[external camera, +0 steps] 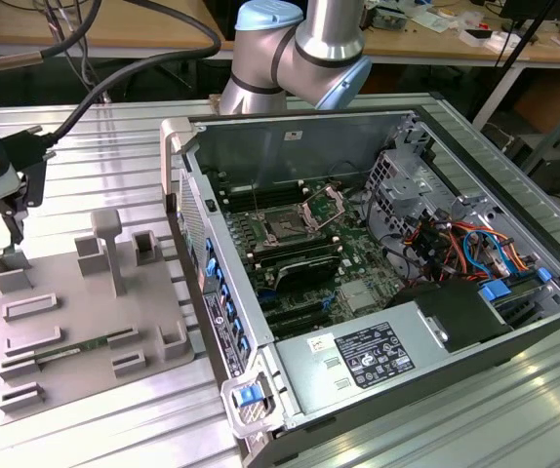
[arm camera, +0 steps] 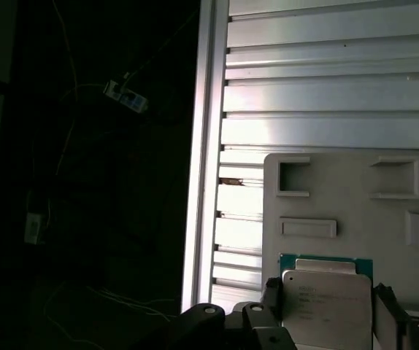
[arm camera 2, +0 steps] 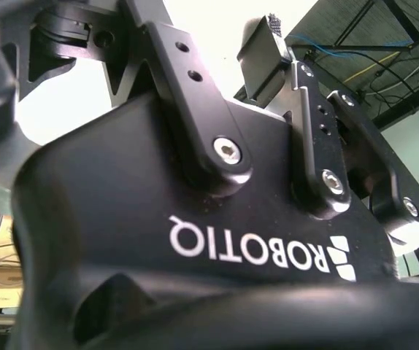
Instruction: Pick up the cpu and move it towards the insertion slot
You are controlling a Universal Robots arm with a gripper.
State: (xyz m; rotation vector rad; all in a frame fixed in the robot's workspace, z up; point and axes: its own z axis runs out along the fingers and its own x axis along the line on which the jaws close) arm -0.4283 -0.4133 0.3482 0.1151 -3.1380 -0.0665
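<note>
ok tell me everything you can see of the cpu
The small flat square cpu has a silvery metal top and a thin green rim. In the first wrist view it is held up above the pale grey moulded tray, with the black gripper gripping two of its sides.

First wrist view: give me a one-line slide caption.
The tool shut on the cpu above the grey fixture tray on the slatted metal table.
</note>
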